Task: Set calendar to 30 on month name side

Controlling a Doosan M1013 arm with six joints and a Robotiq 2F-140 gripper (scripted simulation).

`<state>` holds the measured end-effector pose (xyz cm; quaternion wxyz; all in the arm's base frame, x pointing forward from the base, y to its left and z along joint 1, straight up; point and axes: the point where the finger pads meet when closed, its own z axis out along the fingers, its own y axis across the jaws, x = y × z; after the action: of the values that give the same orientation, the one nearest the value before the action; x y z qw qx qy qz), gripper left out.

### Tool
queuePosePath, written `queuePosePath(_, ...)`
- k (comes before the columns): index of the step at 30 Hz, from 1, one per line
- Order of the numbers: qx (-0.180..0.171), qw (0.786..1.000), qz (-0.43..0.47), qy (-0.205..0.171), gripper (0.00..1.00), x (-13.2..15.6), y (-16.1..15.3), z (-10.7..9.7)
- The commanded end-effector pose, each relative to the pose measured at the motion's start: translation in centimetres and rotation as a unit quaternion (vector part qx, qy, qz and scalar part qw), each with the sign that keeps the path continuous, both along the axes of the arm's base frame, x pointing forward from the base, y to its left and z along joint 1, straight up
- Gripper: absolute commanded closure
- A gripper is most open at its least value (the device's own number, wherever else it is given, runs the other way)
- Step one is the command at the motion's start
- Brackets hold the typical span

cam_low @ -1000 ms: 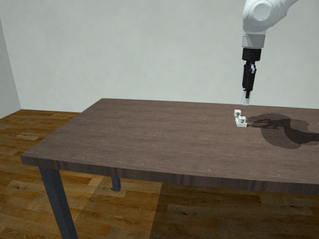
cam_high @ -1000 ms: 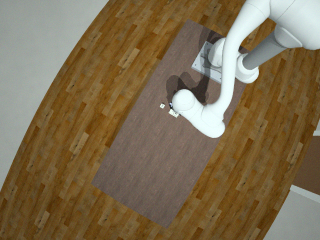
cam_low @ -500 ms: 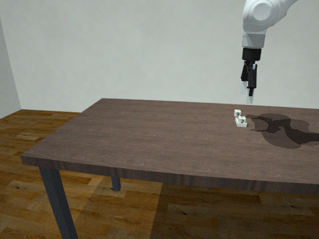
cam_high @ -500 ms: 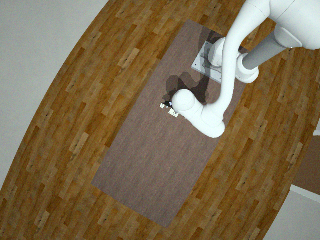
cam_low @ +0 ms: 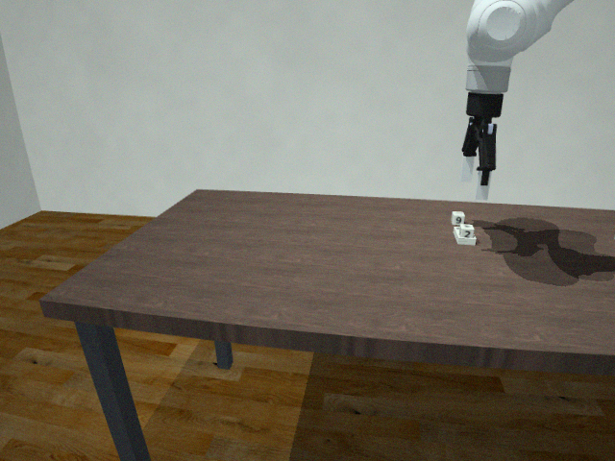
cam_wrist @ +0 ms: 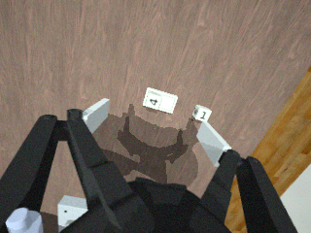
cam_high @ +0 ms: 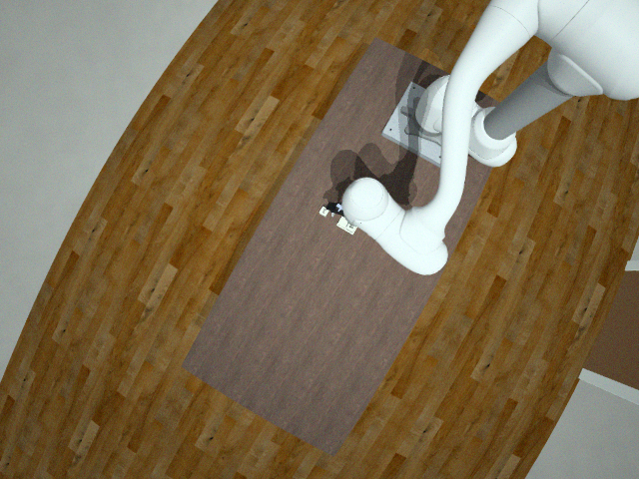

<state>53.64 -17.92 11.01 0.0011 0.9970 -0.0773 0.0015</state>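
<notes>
Brown wood grain fills my exterior view from the counter's (cam_high: 310,309) (cam_low: 298,257) (cam_wrist: 97,49) left edge, leaving me wide room before the loose cube (cam_high: 323,211) (cam_low: 457,218) (cam_wrist: 201,114), near the far edge, 9 facing me, 1 on top. Just beside it, the tray (cam_high: 342,225) (cam_low: 465,241) (cam_wrist: 167,103) holds the other cube (cam_high: 350,226) (cam_low: 466,230) (cam_wrist: 154,101), showing 2, with 4 on top. My claw (cam_high: 337,209) (cam_low: 475,186) (cam_wrist: 155,118) hangs above, pointing down, fingers spread apart.

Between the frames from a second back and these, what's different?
The end effector has opened: its fingers stood close together a second ago and are now spread wide, holding nothing. The arm, the cube in the tray and the cube outside it show no visible shift.
</notes>
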Motion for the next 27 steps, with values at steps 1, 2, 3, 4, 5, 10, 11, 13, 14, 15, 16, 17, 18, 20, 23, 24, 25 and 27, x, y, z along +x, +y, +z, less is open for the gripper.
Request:
queuePosePath(1,0.0,0.998,0.057,0.0,0.0,-0.1,-0.9,-0.1)
queuePosePath(2,0.0,0.996,0.085,0.0,0.0,-0.1,-1.3,-0.2)
queuePosePath(3,0.0,0.994,0.113,0.0,0.0,-0.2,-1.7,-0.3)
queuePosePath(4,0.0,0.993,0.117,0.0,0.0,-0.2,-1.8,-0.3)
queuePosePath(5,0.0,0.989,0.15,0.0,0.0,-0.3,-2.3,-0.4)
queuePosePath(10,0.0,0.973,0.229,0.0,0.0,-0.5,-3.5,-0.6)
queuePosePath(11,0.0,0.973,0.232,0.0,0.0,-0.5,-3.6,-0.6)
queuePosePath(13,0.0,0.962,0.274,0.0,0.0,-0.6,-4.2,-0.7)
queuePosePath(14,0.0,0.955,0.296,0.0,0.0,-0.7,-4.6,-0.7)
queuePosePath(15,0.0,0.949,0.315,0.0,0.0,-0.7,-4.9,-0.8)
queuePosePath(16,0.0,0.948,0.317,0.0,0.0,-0.7,-4.9,-0.8)
queuePosePath(17,-0.001,0.936,0.352,0.0,0.0,-0.8,-5.5,-0.9)
queuePosePath(18,-0.001,0.933,0.36,0.0,0.0,-0.9,-5.6,-0.9)
queuePosePath(20,-0.001,0.915,0.403,0.0,0.0,-1.0,-6.3,-1.0)
queuePosePath(23,-0.001,0.896,0.444,0.001,0.0,-1.2,-7.0,-1.2)
queuePosePath(24,-0.001,0.896,0.444,0.001,0.0,-1.2,-7.0,-1.2)
queuePosePath(25,-0.001,0.896,0.444,0.001,0.0,-1.2,-7.0,-1.2)
queuePosePath(27,-0.001,0.859,0.512,0.001,0.0,-1.5,-8.2,-1.4)
